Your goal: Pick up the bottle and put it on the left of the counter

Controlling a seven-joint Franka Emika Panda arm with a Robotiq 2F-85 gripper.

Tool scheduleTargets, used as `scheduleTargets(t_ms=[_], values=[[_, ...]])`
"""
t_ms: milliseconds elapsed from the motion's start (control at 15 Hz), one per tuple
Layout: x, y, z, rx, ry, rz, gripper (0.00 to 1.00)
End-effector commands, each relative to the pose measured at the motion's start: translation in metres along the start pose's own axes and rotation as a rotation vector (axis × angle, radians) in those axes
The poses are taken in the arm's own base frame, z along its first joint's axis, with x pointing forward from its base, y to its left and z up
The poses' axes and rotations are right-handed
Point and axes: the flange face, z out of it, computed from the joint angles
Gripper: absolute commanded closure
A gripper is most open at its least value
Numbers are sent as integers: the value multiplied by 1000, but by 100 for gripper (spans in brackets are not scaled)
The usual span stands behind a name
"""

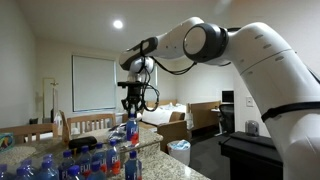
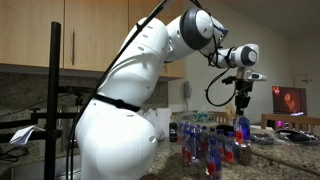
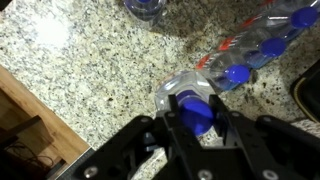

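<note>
1. In the wrist view the gripper (image 3: 197,120) is seen at the 6 o'clock edge of the frame, with its dark fingers (image 3: 168,130) placed at 9 and 3 o'clock of a blue cap
2. The bottle (image 3: 188,90) is viewed from above, held upright above the counter (image 3: 80,60); its clear shoulder is visible just past the cap, toward 12 o'clock
3. The cap is flanked closely by the fingers, and it is pinched, not merely straddled
4. In both exterior views the gripper (image 1: 133,104) (image 2: 240,106) is shown pointing straight down, directly at 12 o'clock of the bottle (image 1: 132,130) (image 2: 241,132), with the fingertips at the level of the cap
5. A red lower band is made out on the bottle in an exterior view, below the blue upper part
6. The other bottles (image 1: 90,160) are grouped on the counter (image 1: 15,160) at about 8 o'clock of the task's bottle in an exterior view; in an exterior view the same group (image 2: 205,150) is seen at about 9 o'clock of it, on the speckled counter (image 2: 285,162)
7. In the wrist view several of the other bottles (image 3: 262,38) are seen at 1 to 2 o'clock of the bottle, close beside it
8. The white arm (image 1: 250,60) (image 2: 130,90) is shown arching over the counter in both exterior views
9. A wooden edge (image 3: 30,110) is seen bordering the counter at 8 o'clock in the wrist view
</note>
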Motion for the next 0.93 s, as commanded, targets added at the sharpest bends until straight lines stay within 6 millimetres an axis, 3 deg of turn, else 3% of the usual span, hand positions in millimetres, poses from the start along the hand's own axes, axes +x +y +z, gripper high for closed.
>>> scheduleTargets(t_ms=[0, 400, 867], values=[[23, -16, 13, -8, -5, -36, 89], [45, -44, 44, -39, -11, -64, 89], [50, -53, 60, -114, -69, -128, 89]])
